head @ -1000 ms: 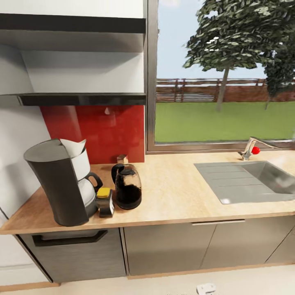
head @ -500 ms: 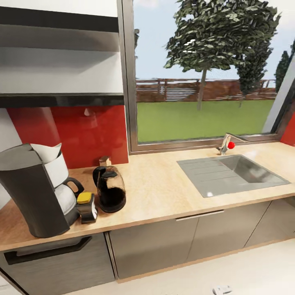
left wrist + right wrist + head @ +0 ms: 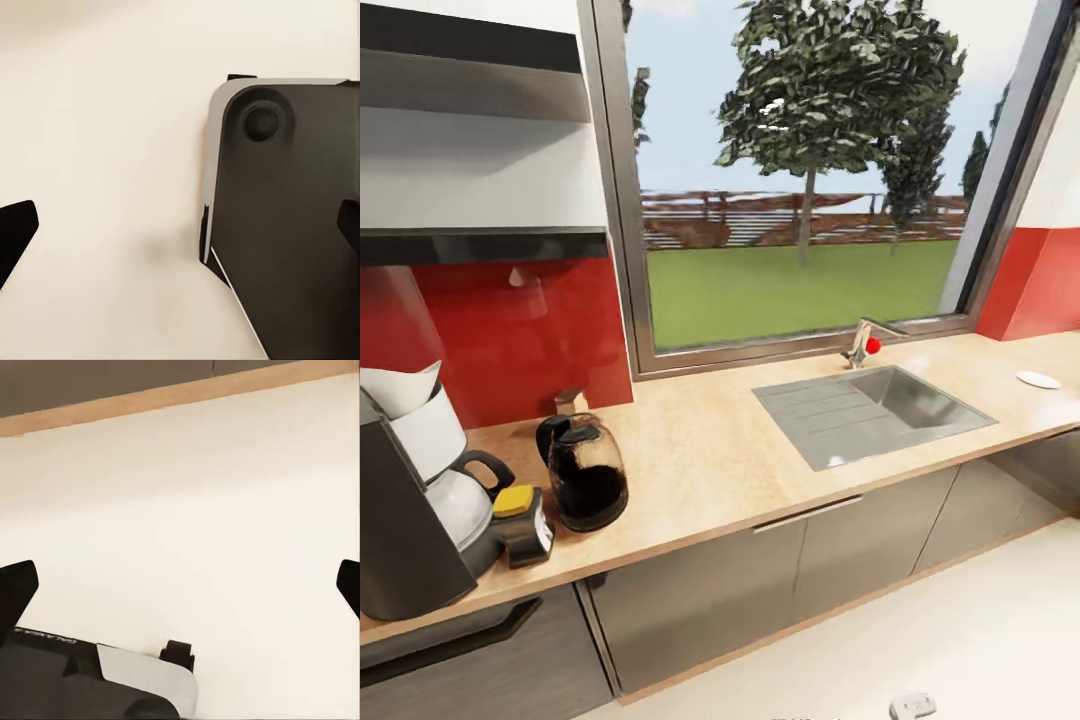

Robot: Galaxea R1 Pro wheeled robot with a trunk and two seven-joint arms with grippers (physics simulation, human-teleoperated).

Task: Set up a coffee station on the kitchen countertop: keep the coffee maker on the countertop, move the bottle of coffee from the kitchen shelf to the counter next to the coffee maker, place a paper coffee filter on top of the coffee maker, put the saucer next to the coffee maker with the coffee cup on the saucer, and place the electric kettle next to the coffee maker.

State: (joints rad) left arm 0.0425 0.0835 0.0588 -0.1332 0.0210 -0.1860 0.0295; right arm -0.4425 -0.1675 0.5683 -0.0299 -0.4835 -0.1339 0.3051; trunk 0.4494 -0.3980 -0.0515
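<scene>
Your coffee maker (image 3: 415, 500) stands at the tabletop's (image 3: 720, 460) left end with a paper filter (image 3: 398, 388) on top. The bottle of coffee (image 3: 520, 524) touches its base, and the kettle (image 3: 585, 475) sits just beside that. A saucer (image 3: 1039, 379) lies far right, past the sink (image 3: 875, 411). Both your hands, left hand (image 3: 180, 229) and right hand (image 3: 180, 581), hang over bare floor (image 3: 195, 510) well apart from these things, fingers spread wide, holding nothing.

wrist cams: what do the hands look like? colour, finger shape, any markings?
Little of either hand shows. Left hand: two plain black fingertips, blunt and angular, at the frame's edges. Right hand: the same black angular fingertips. No cables or markings on them that I can see.
</scene>
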